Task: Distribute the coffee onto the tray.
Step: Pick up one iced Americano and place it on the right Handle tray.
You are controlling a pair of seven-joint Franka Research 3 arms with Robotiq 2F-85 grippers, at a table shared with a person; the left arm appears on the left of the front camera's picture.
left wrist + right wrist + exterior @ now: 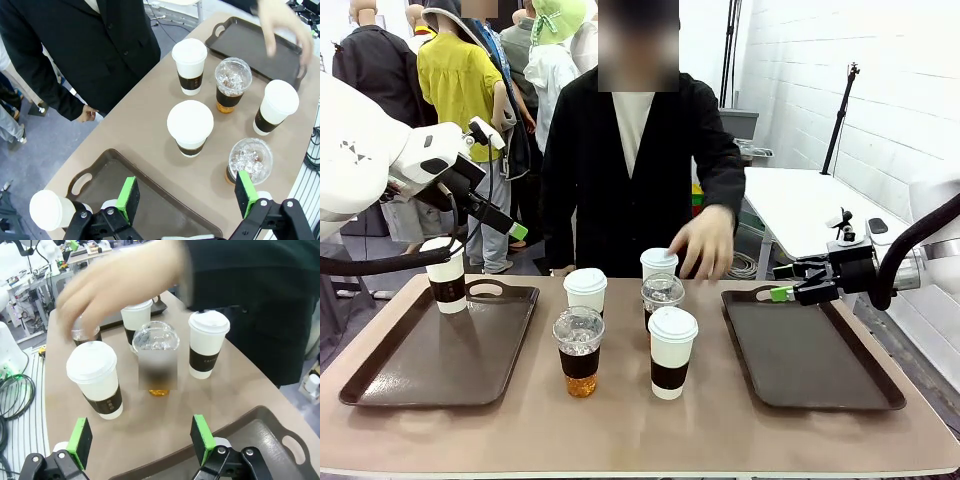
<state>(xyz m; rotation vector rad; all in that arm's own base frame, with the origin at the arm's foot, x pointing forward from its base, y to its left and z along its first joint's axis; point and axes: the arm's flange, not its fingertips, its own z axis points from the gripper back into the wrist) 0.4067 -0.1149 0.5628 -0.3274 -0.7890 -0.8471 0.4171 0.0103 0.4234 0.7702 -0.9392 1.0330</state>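
Three white lidded paper cups (672, 350) (190, 127) (97, 380) and two clear dome-lidded iced coffees (579, 350) (250, 160) (156, 352) stand grouped in the table's middle. One more white cup (447, 275) (50, 210) stands on the far left corner of the left tray (440, 345) (115, 182). The right tray (810, 355) (255, 432) holds nothing. My left gripper (516, 230) (187, 197) hangs open, raised over the left tray's far edge. At the right tray's far left corner my right gripper (785, 293) (141, 440) is open, facing the cups. The person's hand (705, 240) (115, 285) hovers to the right of the far white cup.
The person stands at the far side of the table behind the cups. A white side table (820, 215) is at the back right. Both trays have handle cut-outs at their far ends.
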